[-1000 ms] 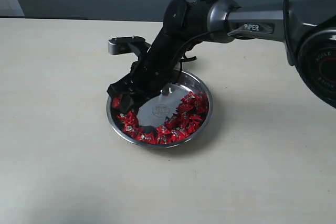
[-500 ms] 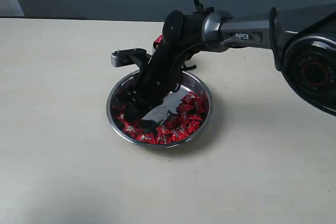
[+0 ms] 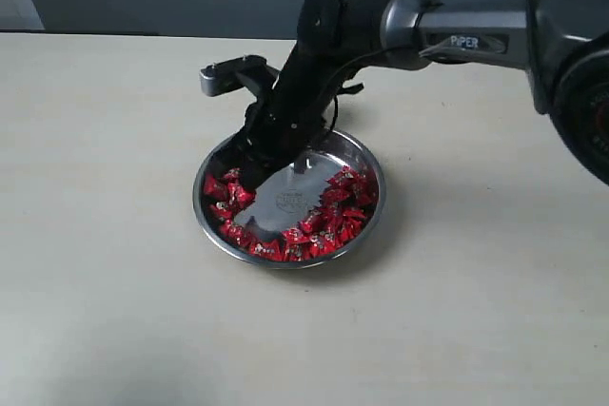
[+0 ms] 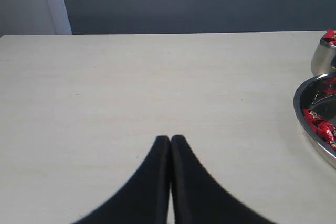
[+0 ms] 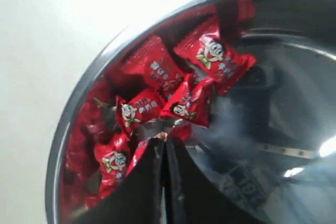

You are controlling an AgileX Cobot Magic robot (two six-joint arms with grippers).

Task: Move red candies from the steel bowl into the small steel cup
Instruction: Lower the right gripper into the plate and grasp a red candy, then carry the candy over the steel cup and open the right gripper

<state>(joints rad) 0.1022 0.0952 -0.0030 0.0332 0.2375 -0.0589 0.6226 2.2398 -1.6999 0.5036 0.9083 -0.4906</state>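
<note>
The steel bowl [image 3: 373,161] sits mid-table, ringed with red candies [image 3: 333,216] around a bare shiny centre. My right gripper [image 3: 249,170] reaches down into its far-left part. In the right wrist view the gripper [image 5: 164,142] is shut, with the crimped end of a red candy [image 5: 137,156] pinched at its tips, just above the pile [image 5: 212,56] by the rim [image 5: 79,103]. The small steel cup [image 4: 324,56], with candies [image 4: 329,34] heaped in it, shows only in the left wrist view beside the bowl [image 4: 300,114]. My left gripper [image 4: 170,139] is shut on nothing above bare table.
The right arm [image 3: 457,40] stretches in from the right and hides the cup in the exterior view. Its grey bracket [image 3: 228,76] juts out above the bowl's far-left side. A pale tabletop [image 3: 105,187] surrounds the bowl, with a dark wall behind.
The right gripper was open over the candies a second ago, dipped into the left of the bowl, and is now shut and slightly raised. The bowl has not moved.
</note>
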